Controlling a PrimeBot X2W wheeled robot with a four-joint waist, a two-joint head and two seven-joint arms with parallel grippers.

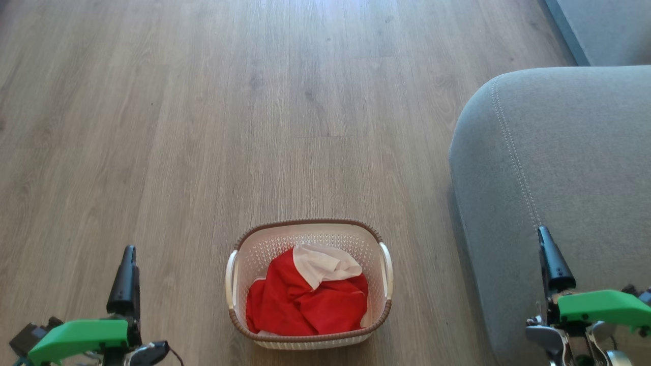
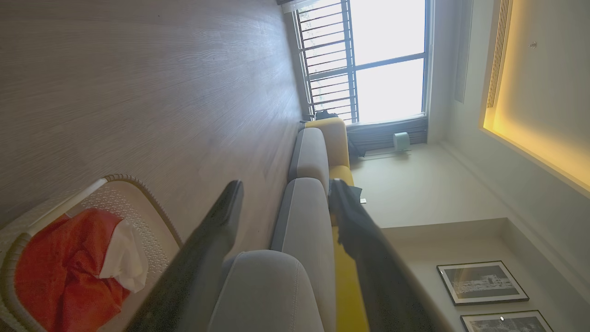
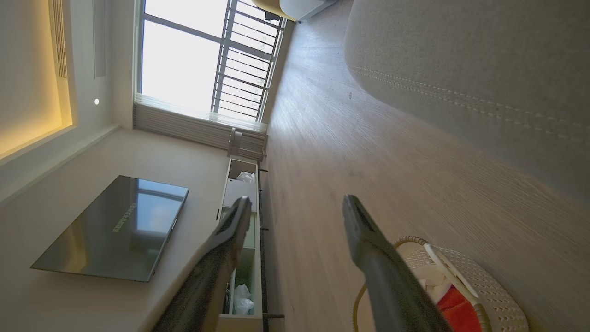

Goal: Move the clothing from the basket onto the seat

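The cream-white basket (image 1: 264, 249) with a brown rim stands on the wood floor at the bottom centre. Inside it, the clothing (image 1: 305, 300) lies heaped, bright red with a white part (image 1: 320, 262) on top; I cannot tell the two garments apart. The grey seat (image 1: 559, 168) fills the right side, apart from the basket. My left gripper (image 1: 130, 250) hovers left of the basket, open and empty (image 2: 285, 189). My right gripper (image 1: 544, 231) is over the seat's front edge, also open and empty (image 3: 296, 201). The basket (image 2: 138, 193) and clothing (image 2: 60, 267) also show in the left wrist view.
Bare wood floor (image 1: 254, 101) stretches ahead and to the left. Another grey cushion (image 1: 605, 25) sits at the far right. The right wrist view shows a wall television (image 3: 115, 226) and a low white cabinet (image 3: 242, 184) across the room.
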